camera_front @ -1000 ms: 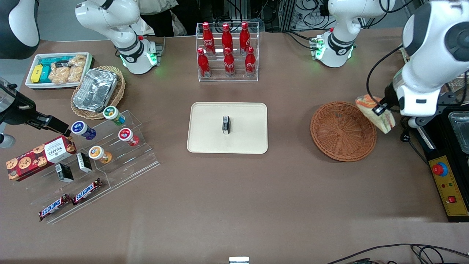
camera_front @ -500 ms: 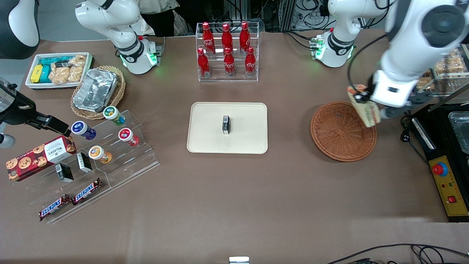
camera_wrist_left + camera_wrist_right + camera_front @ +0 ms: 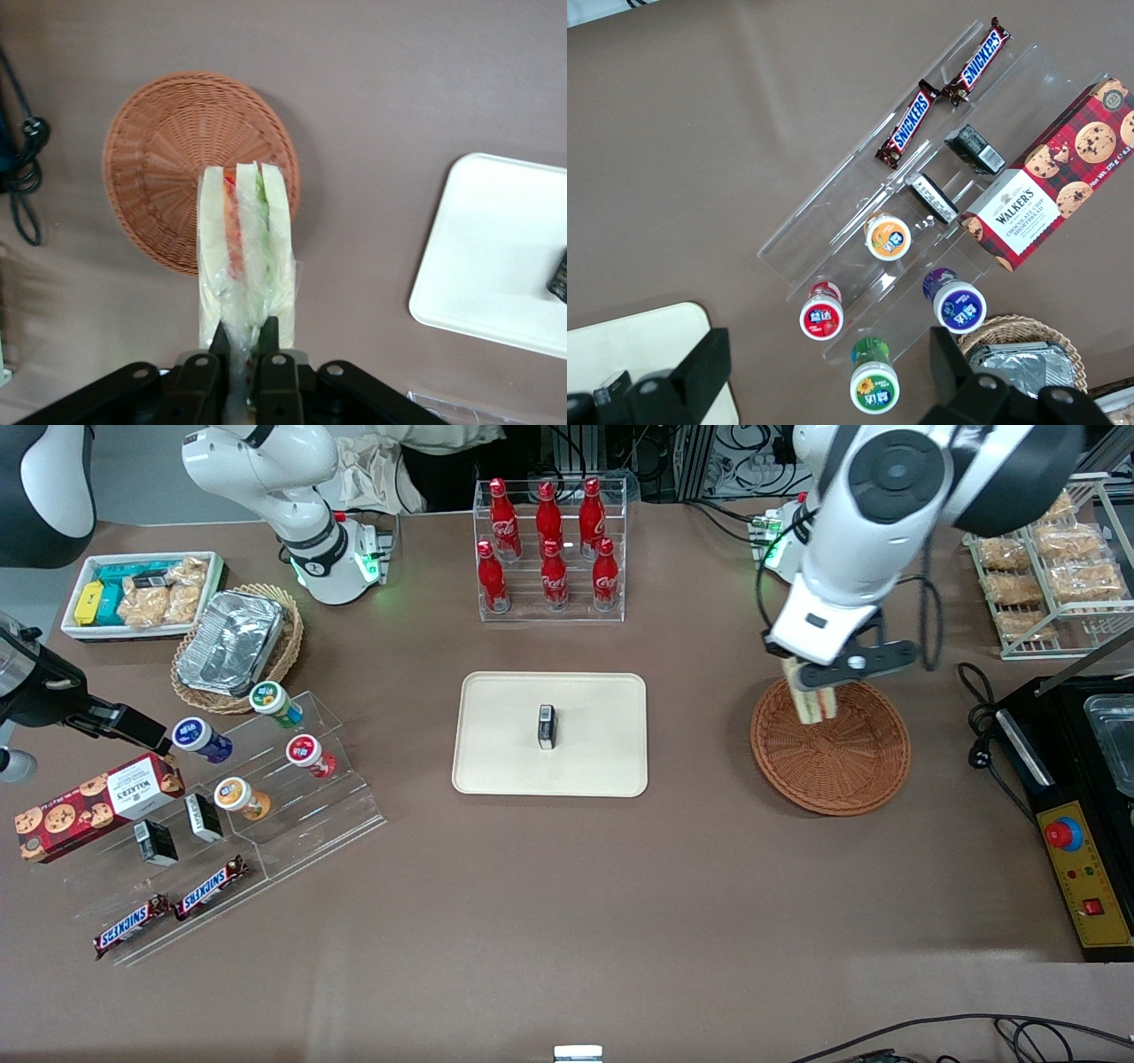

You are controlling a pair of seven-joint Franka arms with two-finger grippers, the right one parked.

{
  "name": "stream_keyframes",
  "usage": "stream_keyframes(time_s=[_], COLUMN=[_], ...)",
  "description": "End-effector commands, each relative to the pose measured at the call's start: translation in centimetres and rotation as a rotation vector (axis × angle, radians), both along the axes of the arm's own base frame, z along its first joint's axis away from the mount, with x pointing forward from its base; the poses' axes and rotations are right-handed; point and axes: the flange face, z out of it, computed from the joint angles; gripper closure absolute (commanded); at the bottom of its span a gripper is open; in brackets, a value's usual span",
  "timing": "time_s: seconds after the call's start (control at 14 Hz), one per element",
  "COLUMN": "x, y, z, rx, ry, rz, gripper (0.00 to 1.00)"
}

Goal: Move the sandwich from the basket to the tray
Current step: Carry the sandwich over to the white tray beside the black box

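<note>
Gripper (image 3: 245,341) of the left arm: both black fingers (image 3: 268,335) are clamped on one end of the wrapped triangular sandwich wedge (image 3: 244,252), which is carried clear of the table. In the front view the gripper (image 3: 811,684) hangs above the rim of the round reddish-brown wicker basket (image 3: 833,757) farthest from the front camera, with the sandwich (image 3: 815,704) hanging below it over the basket's interior.

Sandwich condition: three pale bread slices stand on edge, with an orange-red filling layer between one pair and a green layer between the other. A clear film wrapper covers it and bunches where the fingers pinch. The wedge projects straight out from the fingers, and its free end overlaps the basket (image 3: 168,168) in the wrist view.

Surroundings: the basket holds nothing else. The flat cream-beige rectangular tray (image 3: 496,726) lies well apart from it, toward the parked arm's end, with bare brown tabletop (image 3: 700,726) between the two. A small dark box (image 3: 547,726) stands at the tray's middle; the tray surface around that box is bare. A clear rack of red bottles (image 3: 549,549) stands farther from the front camera than the tray.
</note>
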Motion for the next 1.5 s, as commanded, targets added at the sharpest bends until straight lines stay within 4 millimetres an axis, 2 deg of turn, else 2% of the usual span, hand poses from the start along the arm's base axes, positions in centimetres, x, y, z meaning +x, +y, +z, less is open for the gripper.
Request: stream_keyframes(time_s=[0.0,0.14,0.21,0.43,0.57,0.79,1.0,1.14,1.43], x=[-0.1,-0.5,-0.7,-1.5,-2.5,-3.8,-5.5,-6.1,-6.5], y=[-3.9,-8.1,-9.9,-14.5,-17.2,-20.4,-21.2,-21.6,-21.4], z=[-2.1,-4.0,-5.6,-9.2,-11.0,-15.0,-21.1,-24.0,-27.6], rx=[-0.035,-0.068,-0.074,-0.115,-0.143,-0.186,-0.191,-0.187,-0.128], ry=[0.020,-0.040,-0.044,-0.058,-0.063,-0.074,-0.141,-0.127,-0.116], rz=[-0.016,-0.007,-0.004,0.011,-0.022,-0.032,-0.068,-0.064,-0.109], gripper=[1.00,1.00,1.00,1.00,1.00,1.00,1.00,1.00,1.00])
